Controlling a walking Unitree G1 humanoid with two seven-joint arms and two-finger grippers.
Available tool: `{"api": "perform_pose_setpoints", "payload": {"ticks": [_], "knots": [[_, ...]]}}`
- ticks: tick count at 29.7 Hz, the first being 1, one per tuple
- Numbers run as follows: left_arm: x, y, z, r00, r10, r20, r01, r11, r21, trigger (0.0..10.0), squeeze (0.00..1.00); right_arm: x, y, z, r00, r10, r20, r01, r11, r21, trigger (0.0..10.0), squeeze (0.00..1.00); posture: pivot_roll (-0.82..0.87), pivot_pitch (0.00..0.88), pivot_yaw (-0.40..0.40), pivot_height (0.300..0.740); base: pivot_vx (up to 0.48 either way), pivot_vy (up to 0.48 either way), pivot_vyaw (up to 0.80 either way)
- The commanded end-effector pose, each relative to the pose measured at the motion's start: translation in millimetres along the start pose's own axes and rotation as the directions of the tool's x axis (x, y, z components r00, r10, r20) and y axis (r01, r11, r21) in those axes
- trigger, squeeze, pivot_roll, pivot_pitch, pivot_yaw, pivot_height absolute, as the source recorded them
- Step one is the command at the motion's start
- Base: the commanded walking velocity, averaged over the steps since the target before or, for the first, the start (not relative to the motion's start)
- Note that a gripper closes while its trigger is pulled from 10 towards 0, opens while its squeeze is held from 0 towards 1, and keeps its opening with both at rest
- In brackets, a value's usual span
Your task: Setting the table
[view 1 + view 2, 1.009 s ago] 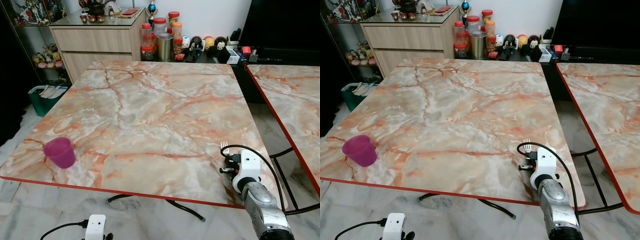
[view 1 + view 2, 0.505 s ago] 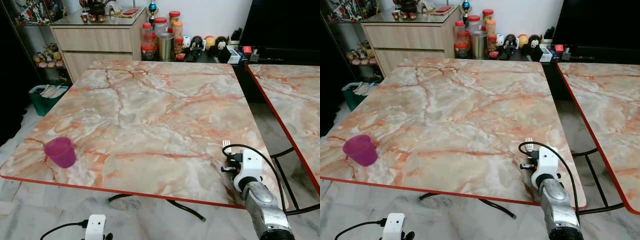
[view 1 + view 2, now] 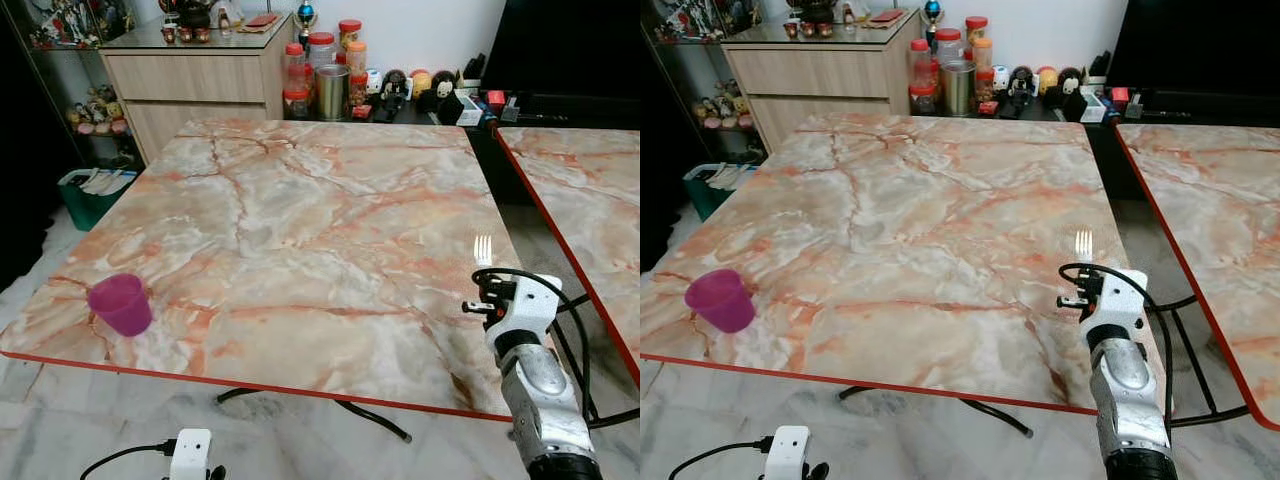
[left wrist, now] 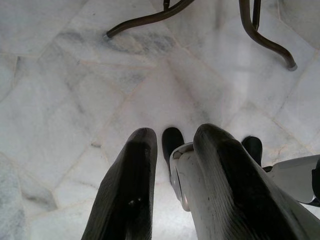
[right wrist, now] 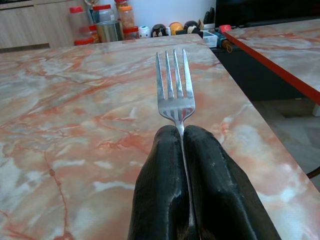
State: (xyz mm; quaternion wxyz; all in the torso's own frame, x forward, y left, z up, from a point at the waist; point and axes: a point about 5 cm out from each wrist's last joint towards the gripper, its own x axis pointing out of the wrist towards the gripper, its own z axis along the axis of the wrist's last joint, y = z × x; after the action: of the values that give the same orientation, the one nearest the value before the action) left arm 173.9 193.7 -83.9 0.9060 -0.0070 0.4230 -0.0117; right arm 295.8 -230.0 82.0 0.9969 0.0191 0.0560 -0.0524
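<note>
Two hands: your right hand (image 5: 181, 150) was at work over the desk's (image 3: 300, 220) right near corner, and your left hand (image 4: 172, 175) hung low below the near edge, above the floor (image 4: 75, 75).
Right hand state: you had both fingers (image 5: 160, 180) clenched on the fork's handle.
Fork (image 3: 483, 249): it stood in your right hand, tines pointing away from the wrist and up above the marbled top.
Left hand state: you had its fingers (image 4: 127, 195) parted, grasping nothing.
Cup (image 3: 120, 304): the purple one stood upright near the desk's left near corner, well apart from the fork.
Second desk (image 3: 580, 180): it stood just to your right, across a narrow gap.
Jars (image 3: 325, 75): you had them beyond the far edge, beside a cabinet (image 3: 190, 80).
</note>
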Motion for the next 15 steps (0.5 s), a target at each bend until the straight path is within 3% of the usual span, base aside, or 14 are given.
{"api": "perform_pose_setpoints", "payload": {"ticks": [1, 15], "knots": [[0.4, 2.6, 2, 1.0, 0.006, -0.002, -0.006, 1.0, 0.011, 10.0, 0.0, -0.3, -1.5, 6, 0.999, -0.008, 0.036, 0.007, 1.0, 0.007, 10.0, 0.0, 0.01, 0.0, 0.004, 0.736, 0.0, 0.0, 0.0], [0.4, 2.8, 3, 1.0, 0.009, 0.002, -0.009, 1.0, 0.007, 10.0, 0.0, 1.2, 1.9, 30, 0.989, -0.002, 0.151, -0.004, 0.999, 0.036, 10.0, 0.0, 0.02, 0.0, 0.005, 0.736, 0.0, 0.0, 0.0]]}}
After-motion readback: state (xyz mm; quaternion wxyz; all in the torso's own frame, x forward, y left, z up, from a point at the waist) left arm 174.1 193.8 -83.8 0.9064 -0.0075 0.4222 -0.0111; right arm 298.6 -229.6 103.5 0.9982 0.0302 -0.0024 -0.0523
